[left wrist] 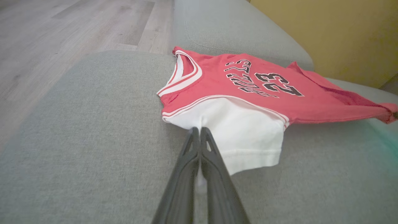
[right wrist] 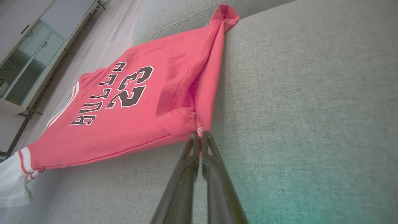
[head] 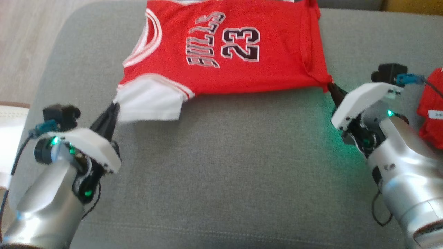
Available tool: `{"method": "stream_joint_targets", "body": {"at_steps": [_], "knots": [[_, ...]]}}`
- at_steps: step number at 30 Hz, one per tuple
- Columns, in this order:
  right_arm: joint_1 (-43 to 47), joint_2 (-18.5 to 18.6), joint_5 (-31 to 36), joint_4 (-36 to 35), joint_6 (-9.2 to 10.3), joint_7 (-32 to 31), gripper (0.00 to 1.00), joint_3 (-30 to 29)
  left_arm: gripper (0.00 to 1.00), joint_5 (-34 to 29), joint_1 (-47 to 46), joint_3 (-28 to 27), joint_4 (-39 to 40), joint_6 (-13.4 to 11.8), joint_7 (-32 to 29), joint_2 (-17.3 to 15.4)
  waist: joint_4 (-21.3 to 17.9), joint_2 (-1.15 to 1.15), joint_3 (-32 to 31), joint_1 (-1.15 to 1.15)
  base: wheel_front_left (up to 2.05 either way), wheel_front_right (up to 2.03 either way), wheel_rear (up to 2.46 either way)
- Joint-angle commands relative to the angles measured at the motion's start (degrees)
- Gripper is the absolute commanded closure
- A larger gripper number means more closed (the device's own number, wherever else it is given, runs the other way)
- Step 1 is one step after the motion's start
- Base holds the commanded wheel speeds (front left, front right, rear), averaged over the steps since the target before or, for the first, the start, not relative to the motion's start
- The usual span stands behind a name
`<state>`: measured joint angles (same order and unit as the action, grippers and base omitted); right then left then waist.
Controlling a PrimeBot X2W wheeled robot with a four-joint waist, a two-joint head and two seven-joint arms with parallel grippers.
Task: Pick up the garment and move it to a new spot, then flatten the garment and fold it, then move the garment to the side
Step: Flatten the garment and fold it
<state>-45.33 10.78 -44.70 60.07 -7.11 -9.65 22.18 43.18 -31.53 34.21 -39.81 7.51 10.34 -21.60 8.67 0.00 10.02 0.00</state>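
Note:
A red jersey point(head: 228, 52) with white sleeves, lettered "BULLS 23", is stretched between my two grippers above a grey sofa cushion point(head: 225, 166). My left gripper point(head: 114, 105) is shut on the edge of its white sleeve point(left wrist: 242, 130), and in the left wrist view the left gripper point(left wrist: 199, 132) pinches the cloth. My right gripper point(head: 330, 84) is shut on the red hem corner; in the right wrist view the right gripper point(right wrist: 199, 133) holds the bunched corner of the jersey point(right wrist: 124, 118). The near edge hangs lifted, the far edge rests on the cushion.
Another red garment point(head: 431, 107) lies at the right edge beside my right arm. Wooden floor point(left wrist: 62, 37) runs past the sofa's left side, a yellow wall point(left wrist: 326, 31) stands behind it, and a glass-fronted cabinet point(right wrist: 28, 53) stands on the floor.

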Motion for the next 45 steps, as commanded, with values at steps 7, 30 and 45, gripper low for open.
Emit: {"method": "stream_joint_targets", "body": {"at_steps": [7,30,45], "knots": [[4.39,3.62,-2.88,-5.23,-0.37,-4.26,1.0,5.58,1.0,1.61,2.64,2.22,6.33,-0.03,-0.87,-6.79,-0.03,0.0,-3.7,0.0,0.0,0.0,0.0],[22.6,16.12,-16.5,-20.39,-0.37,-29.3,1.0,13.75,1.0,2.93,19.19,8.01,24.15,-0.88,-8.63,-18.47,-1.81,0.0,-13.67,0.0,0.0,0.0,0.0],[28.98,19.85,-16.45,-30.75,-0.37,-43.54,1.0,7.5,1.0,7.02,25.2,8.45,41.75,-3.38,-18.35,-29.23,-1.33,0.0,-14.83,0.0,0.0,0.0,0.0]]}}
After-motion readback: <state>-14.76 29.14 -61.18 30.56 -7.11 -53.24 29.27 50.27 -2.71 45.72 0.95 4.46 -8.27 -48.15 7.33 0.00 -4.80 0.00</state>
